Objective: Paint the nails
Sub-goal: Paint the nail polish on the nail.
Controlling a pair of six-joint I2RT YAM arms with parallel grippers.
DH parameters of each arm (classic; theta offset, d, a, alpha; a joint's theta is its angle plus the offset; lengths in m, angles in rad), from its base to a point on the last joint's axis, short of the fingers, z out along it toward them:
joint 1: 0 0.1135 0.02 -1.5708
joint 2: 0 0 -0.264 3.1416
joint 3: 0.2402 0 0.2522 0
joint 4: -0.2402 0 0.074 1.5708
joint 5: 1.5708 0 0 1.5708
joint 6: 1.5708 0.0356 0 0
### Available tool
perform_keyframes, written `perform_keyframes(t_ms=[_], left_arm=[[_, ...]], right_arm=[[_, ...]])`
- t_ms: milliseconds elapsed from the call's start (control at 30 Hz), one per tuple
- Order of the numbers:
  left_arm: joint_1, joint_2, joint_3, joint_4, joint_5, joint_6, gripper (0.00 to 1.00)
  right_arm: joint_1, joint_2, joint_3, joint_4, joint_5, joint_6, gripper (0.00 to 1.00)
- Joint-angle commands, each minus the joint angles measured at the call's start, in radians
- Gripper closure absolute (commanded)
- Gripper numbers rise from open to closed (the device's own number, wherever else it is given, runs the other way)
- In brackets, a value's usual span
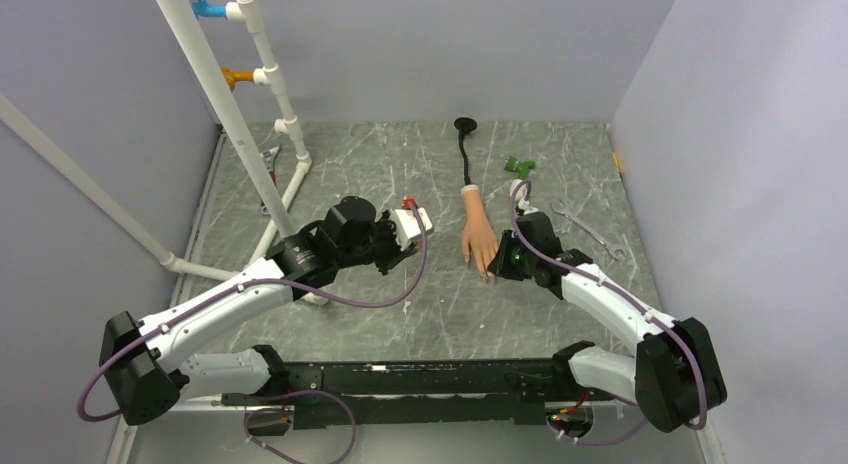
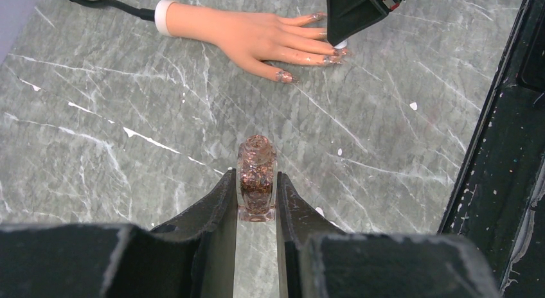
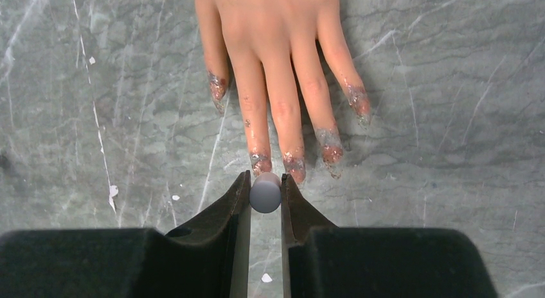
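R hand (image 3: 265, 182) w/ grey cap (image 3: 265, 194) beside glittery, messy nails (image 3: 294, 164).

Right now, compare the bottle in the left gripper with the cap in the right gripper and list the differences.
The bottle is clear, with brown glitter inside; the cap is plain pale grey. The bottle in the left gripper sits well apart from the mannequin hand; the cap in the right gripper is right at its middle nails. Shared: each is clamped between shut fingers.
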Motion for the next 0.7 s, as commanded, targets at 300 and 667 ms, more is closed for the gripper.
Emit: perform_keyframes(t_ms=[300, 667], left_arm=[[-0.005, 0.0, 0.039, 0.023, -0.01, 0.006, 1.0], [-0.006, 0.0, 0.039, 0.023, -0.009, 0.006, 1.0]], right_arm=[[-0.004, -0.053, -0.026, -0.023, -0.028, 0.021, 1.0], [-0.004, -0.045, 0.002, -0.025, -0.047, 0.023, 1.0]])
